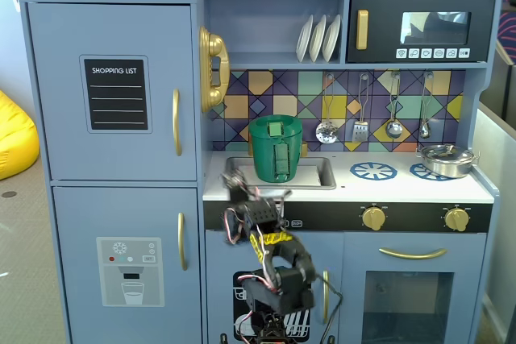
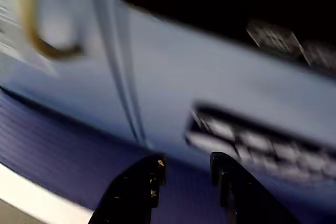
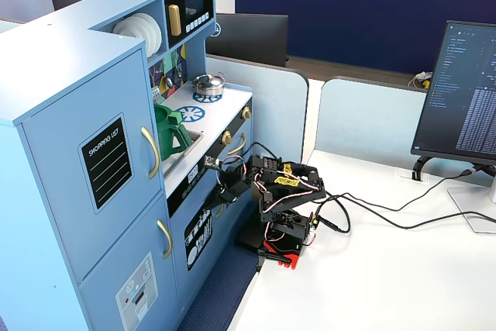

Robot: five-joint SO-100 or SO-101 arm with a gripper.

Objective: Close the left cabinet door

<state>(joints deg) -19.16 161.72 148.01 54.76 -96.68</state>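
Light-blue and flush with its frame, the left cabinet door (image 1: 113, 90) fills the upper left of a fixed view, and I read its black chalkboard panel (image 1: 117, 94) and see the curved gold handle (image 1: 176, 122) along its right edge. Below the counter in that view my arm (image 1: 270, 267) is folded low in front of the toy kitchen, with the gripper (image 1: 242, 192) raised near the sink (image 1: 310, 173), beside the green watering can (image 1: 276, 148). On the wrist view everything is smeared, but I make out two dark fingers (image 2: 139, 187) with a narrow gap between them and nothing held. From the other fixed view, the door (image 3: 93, 160) again sits shut, and the gripper (image 3: 211, 165) hovers by the counter edge, well apart from the door, while a monitor (image 3: 465, 91) stands on the white table (image 3: 387, 277).
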